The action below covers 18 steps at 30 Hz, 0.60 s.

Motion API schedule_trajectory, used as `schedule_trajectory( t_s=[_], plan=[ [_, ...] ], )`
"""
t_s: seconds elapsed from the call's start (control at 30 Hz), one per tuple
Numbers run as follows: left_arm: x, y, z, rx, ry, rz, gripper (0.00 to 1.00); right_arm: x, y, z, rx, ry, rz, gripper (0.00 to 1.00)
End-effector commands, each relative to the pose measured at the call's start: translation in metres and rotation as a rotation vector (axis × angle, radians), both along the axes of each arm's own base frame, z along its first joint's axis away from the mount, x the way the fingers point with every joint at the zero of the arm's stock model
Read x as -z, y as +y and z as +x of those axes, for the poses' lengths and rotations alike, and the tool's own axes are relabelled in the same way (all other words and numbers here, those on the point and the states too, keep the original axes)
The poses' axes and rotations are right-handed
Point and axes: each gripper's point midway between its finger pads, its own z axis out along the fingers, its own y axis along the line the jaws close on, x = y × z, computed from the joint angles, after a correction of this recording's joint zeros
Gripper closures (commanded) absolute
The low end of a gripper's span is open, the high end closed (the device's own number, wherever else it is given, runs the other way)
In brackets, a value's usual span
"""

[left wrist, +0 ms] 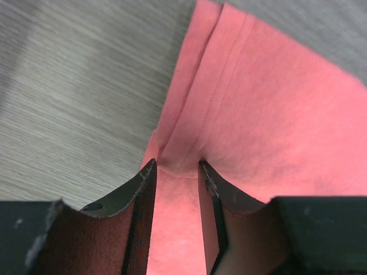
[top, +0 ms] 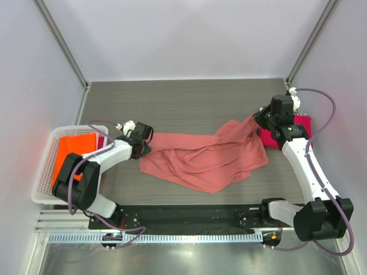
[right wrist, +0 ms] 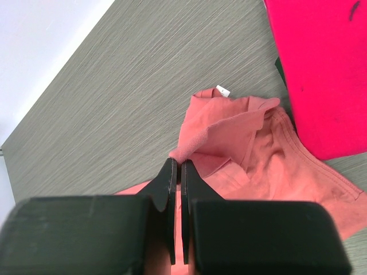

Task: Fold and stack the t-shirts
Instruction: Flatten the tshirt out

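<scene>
A salmon-pink t-shirt [top: 200, 160] lies crumpled and partly spread across the middle of the table. My left gripper [top: 145, 150] sits at its left end; in the left wrist view the gripper [left wrist: 176, 165] is open, its fingers standing apart over a hemmed edge of the salmon cloth [left wrist: 275, 114]. My right gripper [top: 255, 119] is shut on the shirt's right corner and holds it lifted. The right wrist view has the gripper [right wrist: 180, 161] pinching a fold of the salmon shirt [right wrist: 258, 154] near the collar. A magenta t-shirt [top: 304, 121] [right wrist: 321, 69] lies folded at the right. A bright orange t-shirt [top: 74, 152] rests in the basket.
A white lattice basket [top: 43, 172] stands at the table's left edge beside the left arm. Grey walls with metal posts close off the back and sides. Both arm bases sit on the black rail at the near edge.
</scene>
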Motion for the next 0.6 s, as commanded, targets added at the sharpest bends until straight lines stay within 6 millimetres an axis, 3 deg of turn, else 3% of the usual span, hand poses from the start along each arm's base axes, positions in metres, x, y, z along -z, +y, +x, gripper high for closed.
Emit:
schedule_trajectory(
  t_s=[0.0, 0.13, 0.17, 0.3, 0.57],
  plan=[
    [0.004, 0.002, 0.0, 0.003, -0.016, -0.007, 0.64, -0.009, -0.001, 0.004, -0.009, -0.043, -0.003, 0.99],
    [0.008, 0.005, 0.004, 0.002, 0.004, 0.013, 0.71, -0.01, -0.001, 0.005, -0.009, -0.046, -0.002, 0.99],
    [0.009, 0.006, 0.004, 0.001, 0.01, 0.025, 0.81, -0.011, -0.001, 0.005, -0.008, -0.049, -0.004, 0.99],
    [-0.001, 0.016, 0.008, -0.029, -0.027, 0.066, 1.0, -0.012, -0.003, 0.004, -0.006, -0.05, -0.009, 0.99],
    [-0.043, 0.023, 0.009, -0.018, -0.08, 0.091, 0.98, -0.019, -0.013, 0.005, 0.02, -0.062, -0.029, 0.99]
  ],
)
